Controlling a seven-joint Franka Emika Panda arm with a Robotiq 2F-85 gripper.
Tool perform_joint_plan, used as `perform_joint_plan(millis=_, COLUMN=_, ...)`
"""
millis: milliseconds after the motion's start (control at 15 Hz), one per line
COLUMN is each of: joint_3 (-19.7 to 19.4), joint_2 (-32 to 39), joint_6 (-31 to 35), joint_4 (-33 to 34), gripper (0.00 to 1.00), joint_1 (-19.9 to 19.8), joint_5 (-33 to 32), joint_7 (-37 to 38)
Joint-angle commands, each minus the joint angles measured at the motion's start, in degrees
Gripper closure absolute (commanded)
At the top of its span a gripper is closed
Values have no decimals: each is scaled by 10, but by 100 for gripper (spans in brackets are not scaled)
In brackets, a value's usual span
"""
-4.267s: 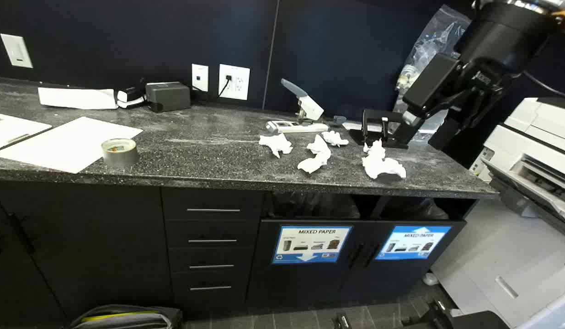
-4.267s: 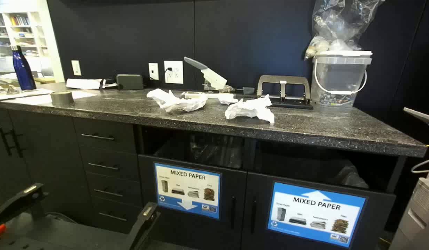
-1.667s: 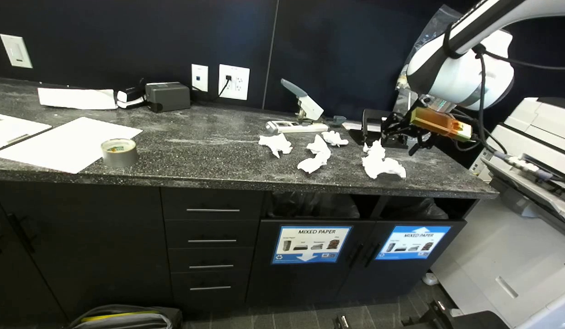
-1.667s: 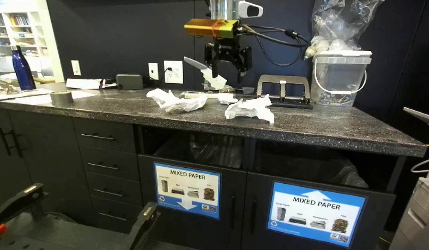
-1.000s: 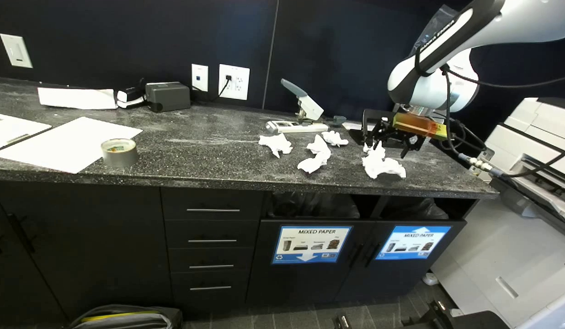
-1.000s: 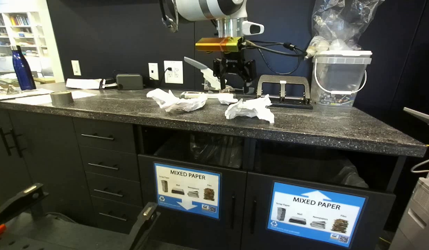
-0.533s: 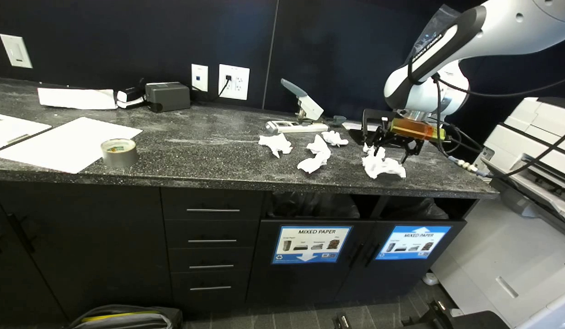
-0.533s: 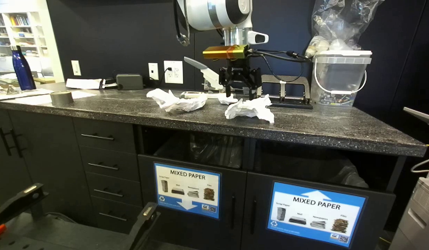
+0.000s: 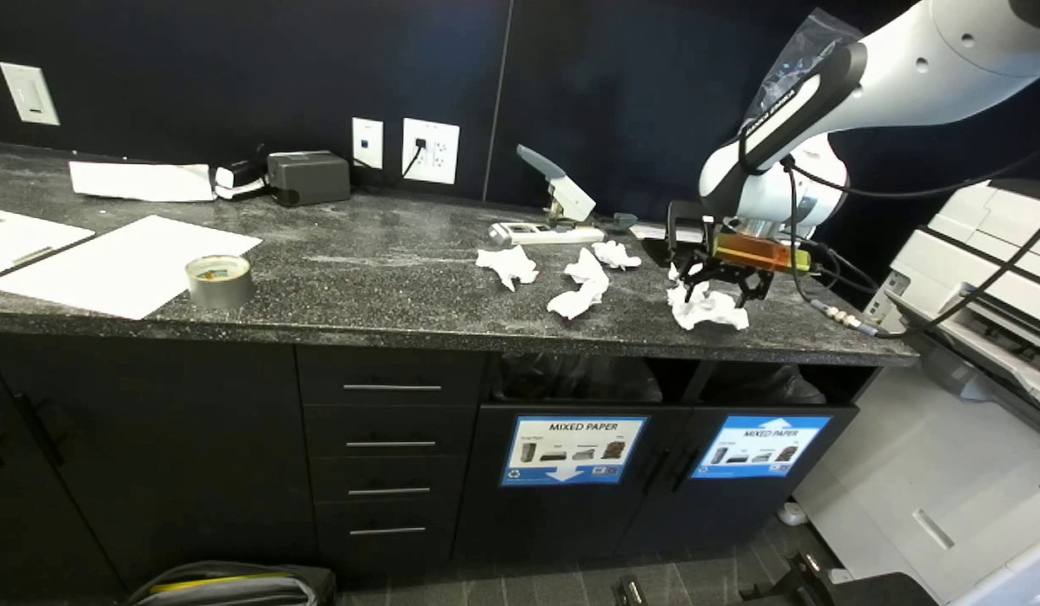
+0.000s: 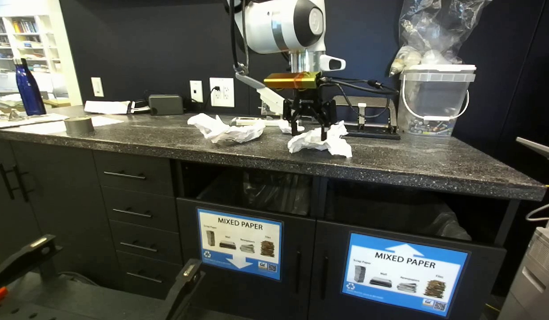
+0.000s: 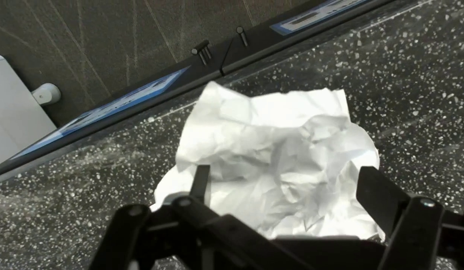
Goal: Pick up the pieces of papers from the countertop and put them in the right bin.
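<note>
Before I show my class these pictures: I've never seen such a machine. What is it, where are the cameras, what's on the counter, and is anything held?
It's a robot arm ending in a two-fingered gripper. Both exterior views look on from outside; the wrist view looks down from the arm's end. On the countertop lie crumpled papers, large flat sheets, a roll of tape, a stapler and a hole punch. Nothing is held: the gripper stands open over one crumpled paper; whether it touches, I can't tell.
</note>
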Motion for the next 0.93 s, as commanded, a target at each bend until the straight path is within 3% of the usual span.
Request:
perform_joint_plan(millis=0, joint_3=11, joint_2=25, joint_6=-17, joint_4=34, gripper=0, joint_1=-13, joint_5=-2, joint_7=-10)
perform_joint_plan(millis=400, joint_3=10, joint_2=44, joint_6=-25, joint_4=47, gripper=0, joint_1=-17, joint_5=-8, joint_7=-19)
perform_joint_plan(millis=533, joint_3=17, joint_2=47, joint_6=-34, joint_4=50, gripper=25, joint_1=-24, joint_5=-3, joint_7=-34)
perform_joint_plan(millis=867, joint_3=16, joint_2=52, joint_6=-57, joint_4=54, gripper=65, joint_1=-32, joint_5=-4, joint_7=-49)
